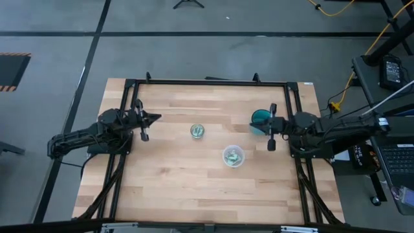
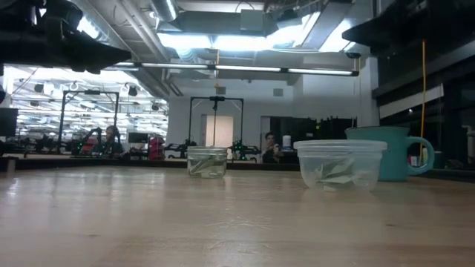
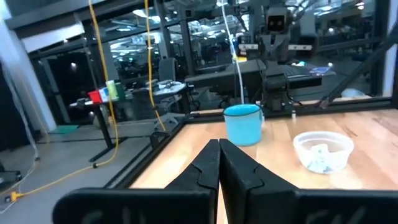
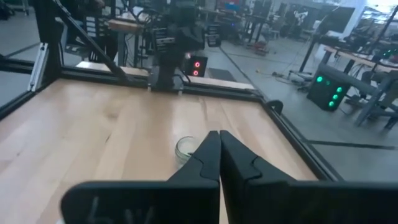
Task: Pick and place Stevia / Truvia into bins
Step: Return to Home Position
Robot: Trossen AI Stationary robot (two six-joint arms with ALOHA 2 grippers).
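A little clear glass jar (image 1: 198, 131) stands mid-table with a green-white packet inside; it also shows in the low view (image 2: 207, 162) and right wrist view (image 4: 185, 149). A wider clear plastic cup (image 1: 233, 156) holds folded packets (image 2: 340, 170), and appears in the left wrist view (image 3: 323, 149). My left gripper (image 1: 155, 118) hovers shut near the table's left side, touching nothing (image 3: 219, 152). My right gripper (image 1: 253, 127) is shut near the right side, by the teal mug, touching nothing (image 4: 219, 143). No loose packet shows on the table.
A teal mug (image 1: 261, 118) stands just behind the right gripper, near the table's right edge (image 2: 390, 152) (image 3: 243, 123). A black frame (image 1: 207, 82) borders the wooden table. Bare wood lies along the near side. People sit far off in the room behind.
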